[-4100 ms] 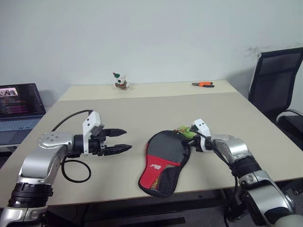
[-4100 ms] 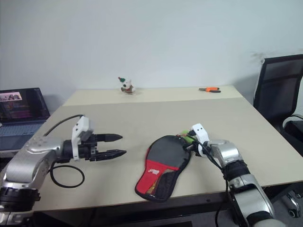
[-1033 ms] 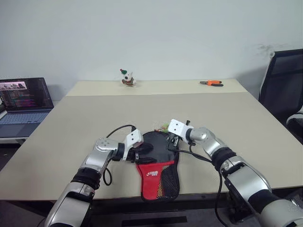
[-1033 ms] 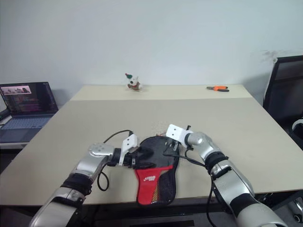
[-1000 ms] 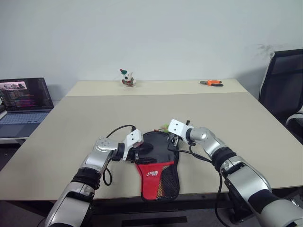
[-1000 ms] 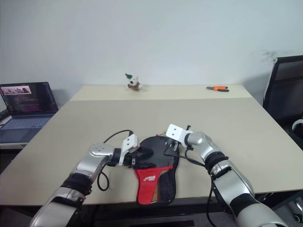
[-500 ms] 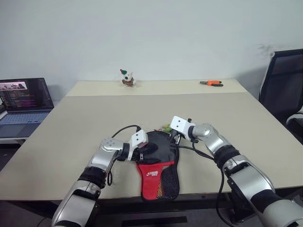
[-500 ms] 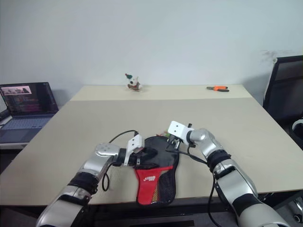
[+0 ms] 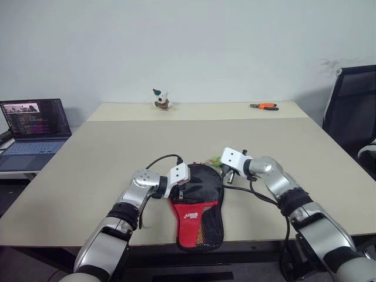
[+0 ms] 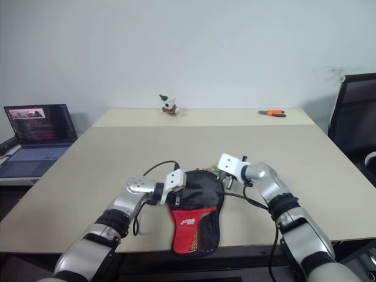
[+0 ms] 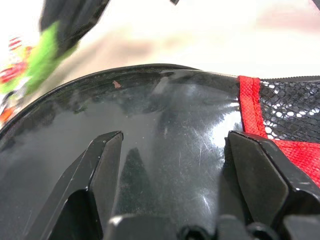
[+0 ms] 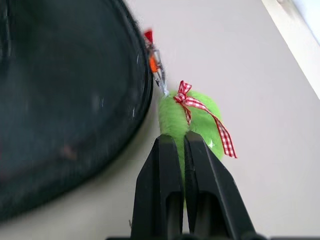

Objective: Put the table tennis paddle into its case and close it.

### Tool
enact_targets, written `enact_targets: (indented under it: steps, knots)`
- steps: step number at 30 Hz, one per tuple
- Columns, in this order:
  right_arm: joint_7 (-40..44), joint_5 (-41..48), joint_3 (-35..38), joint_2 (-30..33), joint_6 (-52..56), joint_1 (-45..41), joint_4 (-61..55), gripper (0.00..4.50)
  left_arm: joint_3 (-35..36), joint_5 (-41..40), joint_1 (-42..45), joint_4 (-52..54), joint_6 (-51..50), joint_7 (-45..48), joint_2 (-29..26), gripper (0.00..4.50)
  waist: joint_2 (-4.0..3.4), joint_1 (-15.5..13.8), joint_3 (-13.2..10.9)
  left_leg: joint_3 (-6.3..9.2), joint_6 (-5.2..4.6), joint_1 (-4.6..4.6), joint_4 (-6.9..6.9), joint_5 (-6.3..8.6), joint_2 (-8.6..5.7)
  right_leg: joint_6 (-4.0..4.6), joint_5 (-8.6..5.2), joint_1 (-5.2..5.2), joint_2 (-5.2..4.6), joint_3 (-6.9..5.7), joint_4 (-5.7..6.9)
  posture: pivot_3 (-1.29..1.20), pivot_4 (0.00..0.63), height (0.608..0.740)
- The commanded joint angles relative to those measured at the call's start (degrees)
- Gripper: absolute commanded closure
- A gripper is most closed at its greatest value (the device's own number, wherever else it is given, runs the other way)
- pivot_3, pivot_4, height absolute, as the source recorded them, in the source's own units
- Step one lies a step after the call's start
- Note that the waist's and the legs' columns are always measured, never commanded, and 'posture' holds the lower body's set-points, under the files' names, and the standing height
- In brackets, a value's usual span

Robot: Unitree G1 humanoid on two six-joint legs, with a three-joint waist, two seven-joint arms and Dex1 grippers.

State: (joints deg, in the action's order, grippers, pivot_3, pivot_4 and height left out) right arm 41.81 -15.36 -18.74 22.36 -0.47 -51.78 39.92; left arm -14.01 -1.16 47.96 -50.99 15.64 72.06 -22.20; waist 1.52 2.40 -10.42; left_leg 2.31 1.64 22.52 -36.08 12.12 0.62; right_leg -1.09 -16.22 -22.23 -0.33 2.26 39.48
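I've got the case (image 9: 197, 202) lying near the front edge of the table (image 9: 88, 153), its round end away from me and its narrow red-and-mesh end pointing back toward the table edge, so its long axis runs roughly front to back between my two arms. I can't pick out the paddle apart from the pouch; the glossy black round face under my left wrist camera may be the case's own skin, so I judge the paddle is inside but can't confirm it. My left gripper (image 11: 170, 150) comes in from the left side with its jaws spread wide, one finger on each side of that black face, pressing down or hovering just over it rather than pinching anything. My right gripper (image 12: 179, 145) sits at the far right rim of the round end with its jaws shut on a fuzzy green charm (image 12: 192, 117) with a red checked ribbon, which hangs off the zip by a small clip. So the pull is already in the right hand, and I judge the zip must follow the curved rim while the left pins the case flat.
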Motion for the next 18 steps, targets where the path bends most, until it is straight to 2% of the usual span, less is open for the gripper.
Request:
enact_targets:
  steps: [1,3,11,18]
  knots:
    - [2.8,1.2,3.0,5.0,4.6,4.1,-10.2,4.48,-3.5,5.0,-2.4,-4.7,-0.3,0.1,0.1,0.84,-0.04,-0.2,0.0,0.01,0.0,0.01,0.01,0.0,0.0,0.0,0.0,0.0,0.0,0.0,-0.02,0.0,0.15,0.74]
    - [5.1,2.3,3.9,7.9,7.8,7.7,-16.9,4.48,-3.5,5.0,-2.3,-5.2,-0.2,0.0,0.3,0.84,-0.12,-0.5,0.1,0.03,0.0,0.04,0.01,0.0,-0.01,0.0,0.0,0.0,0.0,-0.02,-0.06,0.0,0.15,0.74]
    - [23.4,14.9,7.7,23.6,23.5,28.0,-53.8,4.48,-3.2,4.8,-2.1,-6.5,0.1,0.1,0.8,0.84,-0.36,-0.8,0.3,0.15,-0.04,0.16,0.04,0.04,-0.09,-0.08,0.0,0.11,0.05,-0.14,-0.46,0.0,0.15,0.74]
    - [30.3,26.3,10.3,34.3,34.5,41.7,-75.6,4.48,-3.2,4.8,-1.3,-7.8,0.6,-0.3,1.4,0.84,-0.29,-0.8,0.4,0.14,-0.02,-0.11,0.03,0.05,-0.05,-0.16,-0.07,0.41,0.07,-0.15,-0.6,0.0,0.15,0.74]
